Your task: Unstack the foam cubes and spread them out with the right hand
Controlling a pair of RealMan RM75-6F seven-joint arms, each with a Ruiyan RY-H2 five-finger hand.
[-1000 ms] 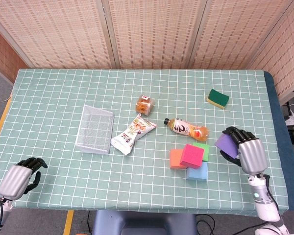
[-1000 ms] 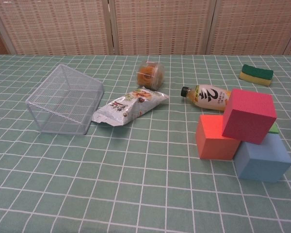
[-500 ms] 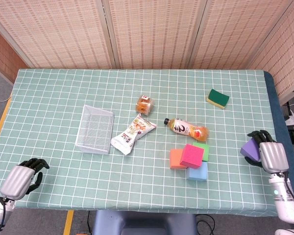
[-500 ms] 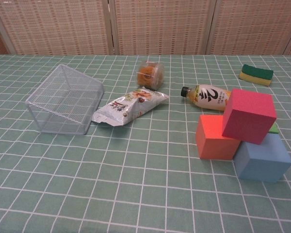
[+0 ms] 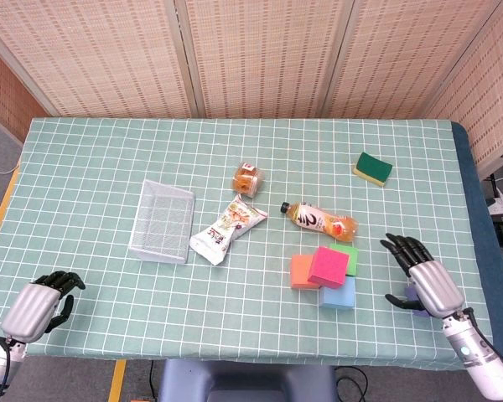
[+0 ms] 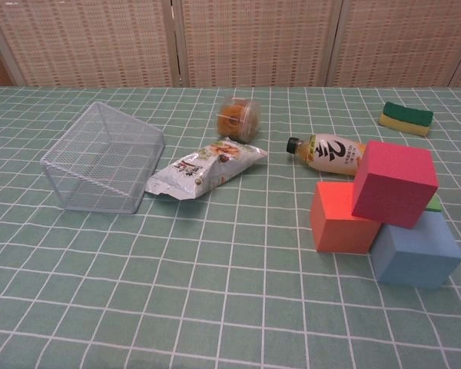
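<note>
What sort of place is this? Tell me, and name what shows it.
Probably a lab or demo room arranged for robot trials: a table under a green checked cloth, woven folding screens as backdrop, and assorted props such as foam cubes and a wire basket.

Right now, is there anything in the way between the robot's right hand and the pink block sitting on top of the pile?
Nothing visible blocks it. The right hand sits to the right of the pile, with only bare tablecloth between it and the pink foam cube. A purple cube lies mostly hidden under the hand, not in the path.

Bright, even light; soft shadows; sharp focus throughout.
</note>
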